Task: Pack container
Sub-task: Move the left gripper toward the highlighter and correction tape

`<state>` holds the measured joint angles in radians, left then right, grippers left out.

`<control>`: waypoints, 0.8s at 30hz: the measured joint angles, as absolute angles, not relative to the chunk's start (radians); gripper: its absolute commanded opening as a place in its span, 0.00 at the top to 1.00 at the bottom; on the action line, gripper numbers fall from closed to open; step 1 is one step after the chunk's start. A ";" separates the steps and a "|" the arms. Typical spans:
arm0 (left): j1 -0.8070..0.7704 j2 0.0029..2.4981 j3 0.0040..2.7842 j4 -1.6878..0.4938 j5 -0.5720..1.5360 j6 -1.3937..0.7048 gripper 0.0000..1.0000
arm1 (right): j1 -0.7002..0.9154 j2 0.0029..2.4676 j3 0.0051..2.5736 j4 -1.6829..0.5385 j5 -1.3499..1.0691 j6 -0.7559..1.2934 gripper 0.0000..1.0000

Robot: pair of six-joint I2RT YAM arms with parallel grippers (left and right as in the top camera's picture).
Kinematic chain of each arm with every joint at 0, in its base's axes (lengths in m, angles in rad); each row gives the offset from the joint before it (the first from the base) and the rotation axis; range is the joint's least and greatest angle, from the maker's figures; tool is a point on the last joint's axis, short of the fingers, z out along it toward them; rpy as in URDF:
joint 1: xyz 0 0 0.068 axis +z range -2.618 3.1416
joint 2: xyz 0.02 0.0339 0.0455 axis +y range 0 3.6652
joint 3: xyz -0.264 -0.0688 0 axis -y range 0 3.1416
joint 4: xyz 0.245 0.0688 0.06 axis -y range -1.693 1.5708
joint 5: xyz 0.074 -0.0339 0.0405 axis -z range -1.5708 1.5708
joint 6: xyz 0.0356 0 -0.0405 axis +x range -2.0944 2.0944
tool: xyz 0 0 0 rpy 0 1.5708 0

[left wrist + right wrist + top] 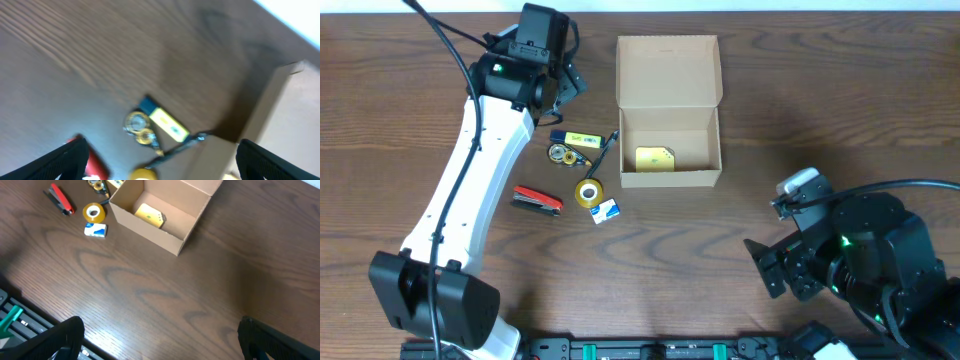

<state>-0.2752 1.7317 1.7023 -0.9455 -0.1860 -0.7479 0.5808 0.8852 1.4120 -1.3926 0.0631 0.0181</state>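
Observation:
The tan cardboard container [669,110] stands open at the table's middle back, lid flap laid back, with a yellow item [655,158] inside; it also shows in the right wrist view [160,217]. Left of it lie a yellow-blue stick [577,139], a gold key ring [563,154], a black pen [606,152], a yellow tape roll [588,192], a small blue-white item [606,210] and a red stapler [537,201]. My left gripper [563,82] is open and empty, above the table behind these items. My right gripper [767,265] is open and empty at the front right.
The left arm's white link [470,170] runs diagonally over the table's left side. A black rail [650,350] runs along the front edge. In the left wrist view the stick [164,121], key ring [138,126] and stapler [92,162] appear blurred.

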 measured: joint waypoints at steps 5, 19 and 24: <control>-0.276 1.732 1.702 -0.897 -0.134 -0.803 0.15 | 0.581 0.885 1.412 -1.393 0.063 0.019 0.01; -0.276 1.819 1.701 -0.780 -0.111 -0.891 0.05 | 0.581 0.886 1.412 -1.393 0.063 0.019 0.01; -0.276 1.868 1.700 -0.801 -0.111 -0.899 0.05 | 0.581 0.886 1.412 -1.393 0.063 0.019 0.01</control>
<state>-0.2756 1.8675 1.7000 -0.8005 -0.1112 -0.8986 0.5808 0.8856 1.4120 -1.3930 0.0628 0.0185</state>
